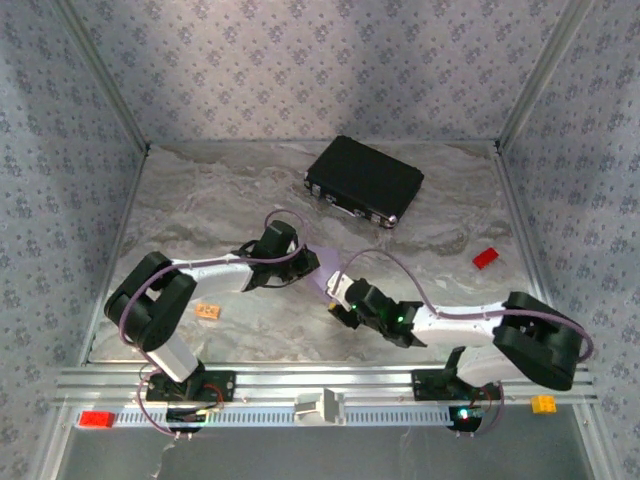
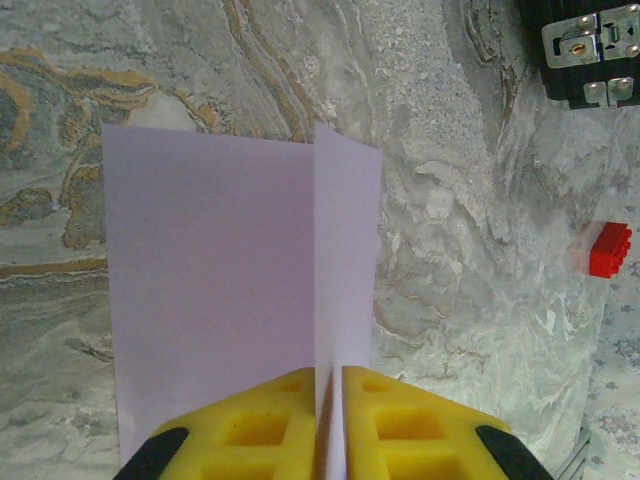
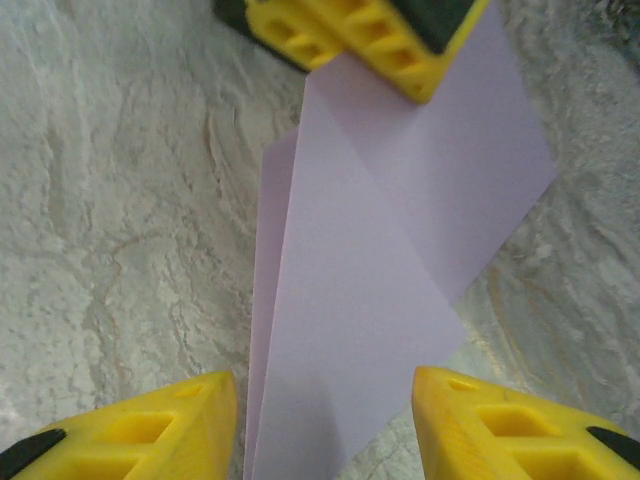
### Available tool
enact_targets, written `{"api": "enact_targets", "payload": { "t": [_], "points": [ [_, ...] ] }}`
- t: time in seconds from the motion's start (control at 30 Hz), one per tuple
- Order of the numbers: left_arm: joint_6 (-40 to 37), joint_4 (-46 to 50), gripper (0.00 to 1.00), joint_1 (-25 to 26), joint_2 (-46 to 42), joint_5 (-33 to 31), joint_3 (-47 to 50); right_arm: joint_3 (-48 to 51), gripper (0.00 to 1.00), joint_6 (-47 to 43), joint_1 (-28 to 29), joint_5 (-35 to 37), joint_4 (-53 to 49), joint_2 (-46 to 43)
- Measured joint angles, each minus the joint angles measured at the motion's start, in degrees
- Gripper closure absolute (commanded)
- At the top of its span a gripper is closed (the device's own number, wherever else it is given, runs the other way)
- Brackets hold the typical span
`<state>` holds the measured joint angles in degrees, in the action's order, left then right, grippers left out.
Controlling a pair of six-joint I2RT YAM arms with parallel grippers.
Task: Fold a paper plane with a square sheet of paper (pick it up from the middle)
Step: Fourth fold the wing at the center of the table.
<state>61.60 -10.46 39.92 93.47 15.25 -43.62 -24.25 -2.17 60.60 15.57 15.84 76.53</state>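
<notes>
The square sheet of paper (image 2: 210, 270) is pale lilac and lies partly folded on the marble table, with one flap (image 2: 347, 250) standing upright. My left gripper (image 2: 330, 400) is shut on that flap, its yellow fingers (image 2: 270, 420) pinching it in a hair-thin gap. From the other side, my right gripper (image 3: 325, 420) stands open over the sheet (image 3: 370, 300), its fingers apart with the paper passing between them untouched. The left fingers (image 3: 370, 35) show at the sheet's far end. From above, the paper (image 1: 323, 265) sits between the left gripper (image 1: 305, 262) and the right gripper (image 1: 340, 300).
A black case (image 1: 364, 181) lies at the back of the table, its latches (image 2: 590, 50) near the paper's far right. A red brick (image 1: 486, 257) sits to the right, and a small tan block (image 1: 208, 311) near the left arm. Patterned walls enclose the table.
</notes>
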Motion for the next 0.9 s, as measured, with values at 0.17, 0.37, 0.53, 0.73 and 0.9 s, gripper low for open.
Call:
{"api": "enact_targets", "payload": {
  "t": [0.17,0.37,0.53,0.73,0.9],
  "points": [
    [0.0,0.0,0.86,0.0,-0.02,0.42,0.0,-0.66,0.57,-0.48,2.21,5.03,2.4,5.09],
    [0.0,0.0,0.86,0.0,-0.02,0.59,-0.02,-2.38,0.64,-0.85,3.1,9.66,4.57,9.64],
    [0.0,0.0,0.86,0.0,-0.02,0.59,-0.02,-2.49,0.71,-0.7,3.48,11.41,5.9,10.12],
    [0.0,0.04,0.86,0.0,-0.02,0.59,-0.11,-2.49,0.75,-0.22,3.48,11.72,6.75,10.12],
    [-0.02,0.17,0.86,0.0,0.0,0.59,-0.63,-2.47,0.77,0.33,3.48,11.67,6.71,10.1]
  ]
}}
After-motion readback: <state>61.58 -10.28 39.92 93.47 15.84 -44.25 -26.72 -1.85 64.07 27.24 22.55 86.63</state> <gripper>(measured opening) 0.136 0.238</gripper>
